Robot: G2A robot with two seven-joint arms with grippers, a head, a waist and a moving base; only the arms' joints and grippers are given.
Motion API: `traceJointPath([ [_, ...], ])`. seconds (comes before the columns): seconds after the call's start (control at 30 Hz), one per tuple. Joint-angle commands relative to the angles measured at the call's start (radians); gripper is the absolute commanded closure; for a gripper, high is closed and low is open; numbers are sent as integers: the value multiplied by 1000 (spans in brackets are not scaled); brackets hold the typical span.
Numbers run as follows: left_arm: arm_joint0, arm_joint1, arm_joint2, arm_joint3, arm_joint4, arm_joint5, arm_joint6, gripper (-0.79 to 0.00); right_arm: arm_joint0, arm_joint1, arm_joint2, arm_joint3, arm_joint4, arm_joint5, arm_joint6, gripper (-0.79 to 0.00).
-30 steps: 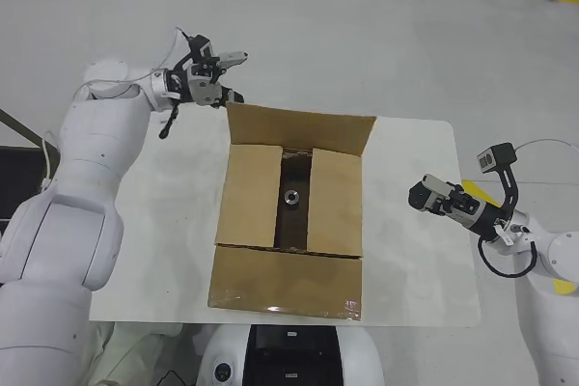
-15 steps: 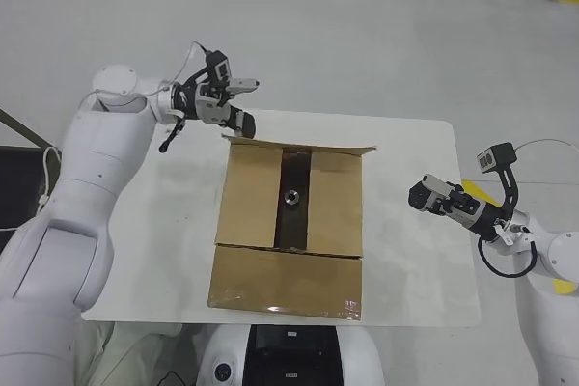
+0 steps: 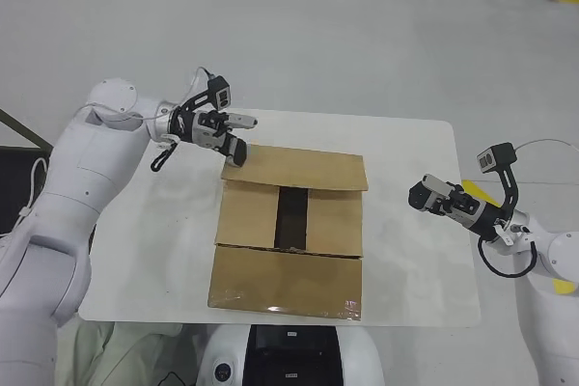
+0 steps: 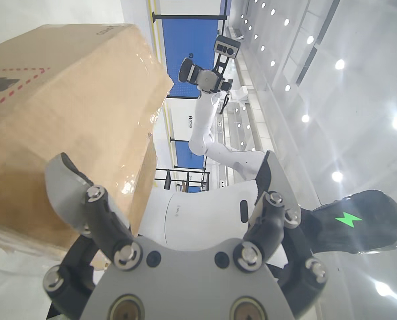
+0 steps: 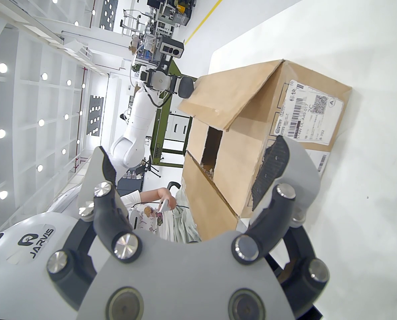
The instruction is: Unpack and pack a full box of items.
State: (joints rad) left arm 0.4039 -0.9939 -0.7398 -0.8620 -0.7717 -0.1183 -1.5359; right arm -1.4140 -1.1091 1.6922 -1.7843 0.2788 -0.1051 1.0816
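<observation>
From above, your box sits mid-table — left gripper at its far-left flap corner, right gripper well apart. Left wrist: jaws apart, one finger against the box. Right wrist: jaws apart — box ahead.

Robotics lab: yellow floor line, ceiling spotlights, green workbench.

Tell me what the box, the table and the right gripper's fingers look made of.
Box: matte brown cardboard, ragged flap edges, glossy tape at a corner.
Table: smooth white top, perhaps laminate.
Right gripper's fingers: pale grey shells, plastic or metal, with black ribbed pads, likely rubber.
</observation>
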Motion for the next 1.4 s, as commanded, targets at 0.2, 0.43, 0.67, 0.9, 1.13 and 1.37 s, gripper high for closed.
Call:
traceJointPath([
  [0.2, -4, 40, 67, -7, -23, -42, 0, -785, 0, 0, 0, 0, 0, 0, 0, -785],
  [0.43, -10, 55, 96, -4, -54, -54, 0, -785, 0, 0, 0, 0, 0, 0, 0, -785],
  [0.67, -10, 55, 96, -4, -54, -54, 0, -785, 0, 0, 0, 0, 0, 0, 0, -785],
  [0.9, -10, 55, 96, -4, -54, -54, 0, -785, 0, 0, 0, 0, 0, 0, 0, -785],
  [1.13, -10, 55, 96, -4, -54, -54, 0, -785, 0, 0, 0, 0, 0, 0, 0, -785],
  [1.37, -10, 55, 96, -4, -54, -54, 0, -785, -1, 0, -1, 0, -1, 2, -5, -785],
])
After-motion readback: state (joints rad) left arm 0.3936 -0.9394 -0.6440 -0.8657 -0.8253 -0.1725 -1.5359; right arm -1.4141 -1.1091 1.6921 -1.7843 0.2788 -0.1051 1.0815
